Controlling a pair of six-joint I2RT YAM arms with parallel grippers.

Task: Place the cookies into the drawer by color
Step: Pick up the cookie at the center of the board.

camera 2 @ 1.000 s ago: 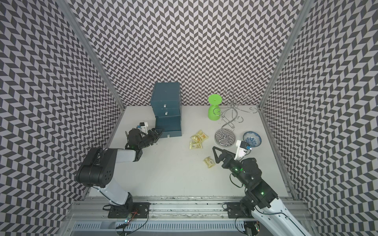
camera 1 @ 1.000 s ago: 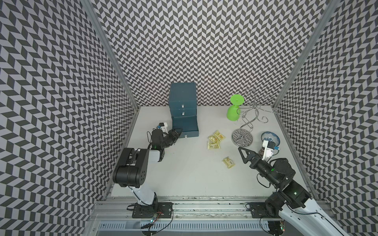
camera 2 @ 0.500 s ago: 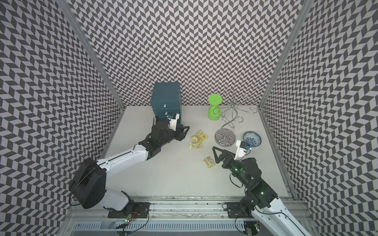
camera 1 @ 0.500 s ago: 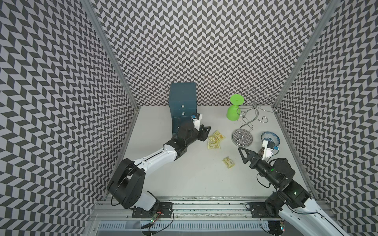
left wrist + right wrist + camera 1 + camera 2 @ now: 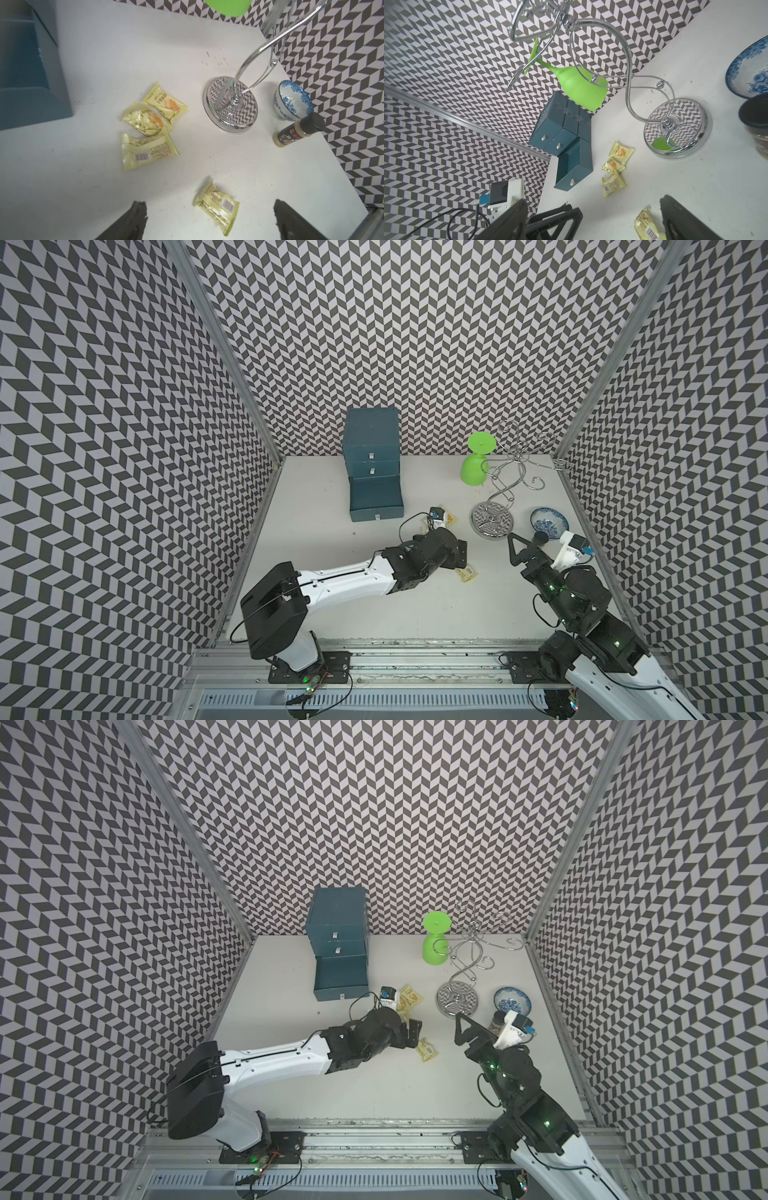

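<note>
The left tool [image 5: 460, 558] reaches over the middle of the desk [image 5: 457, 622] in both top views, its jaws spread wide and holding nothing, just beside the lone cookie packet [image 5: 467, 573]. The right tool [image 5: 516, 551] sits near the chrome stand [image 5: 492, 522], likewise wide open and empty. The drawer chest [image 5: 371, 435] stands against the back wall with its bottom drawer [image 5: 376, 497] pulled out; the cookie cluster [image 5: 409, 996] lies near that drawer's front corner. In the left wrist view, the two fingers [image 5: 133, 222] flank the lone cookie packet [image 5: 216, 209] without touching it. The cookie cluster [image 5: 149, 128], three overlapping pale yellow packets, lies between the bottom drawer [image 5: 31, 87] and the chrome stand [image 5: 230, 104], with a bowl [image 5: 293, 104] and a spice jar [image 5: 297, 131] beyond. In the right wrist view, the right tool [image 5: 592, 204] is fully spread, the lone cookie packet [image 5: 646, 226] lies near one finger, and the two upper drawers [image 5: 545, 131] are closed.
</note>
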